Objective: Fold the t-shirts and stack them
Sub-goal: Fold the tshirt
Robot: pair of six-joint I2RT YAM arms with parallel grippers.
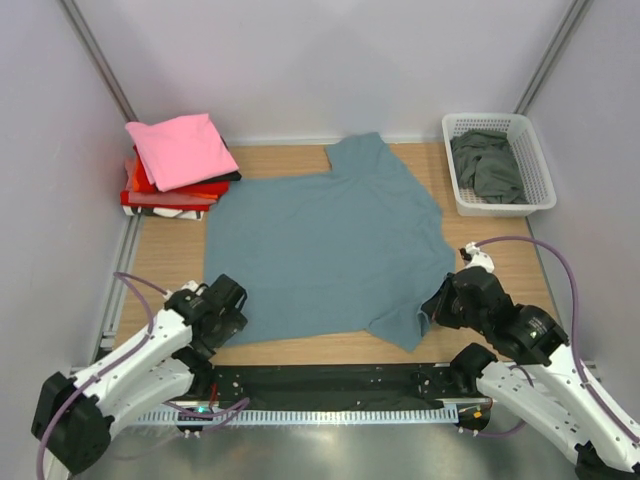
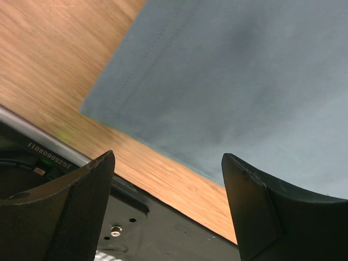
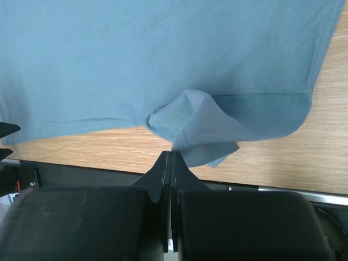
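A large slate-blue t-shirt point(image 1: 320, 250) lies spread flat on the wooden table. My right gripper point(image 3: 172, 154) is shut on its near right sleeve edge point(image 3: 204, 138), lifting a fold of the cloth; in the top view that gripper point(image 1: 437, 305) sits at the shirt's near right corner. My left gripper point(image 2: 166, 179) is open and empty, hovering just off the shirt's near left corner point(image 2: 103, 109); in the top view it point(image 1: 232, 318) is at the shirt's edge. Folded pink point(image 1: 180, 148), red point(image 1: 170, 195) and black shirts are stacked at the far left. A dark grey-green shirt point(image 1: 490, 162) lies in the basket.
A white lattice basket point(image 1: 545, 190) stands at the far right. The black base rail point(image 1: 330, 385) runs along the near table edge. Grey walls close the sides and back.
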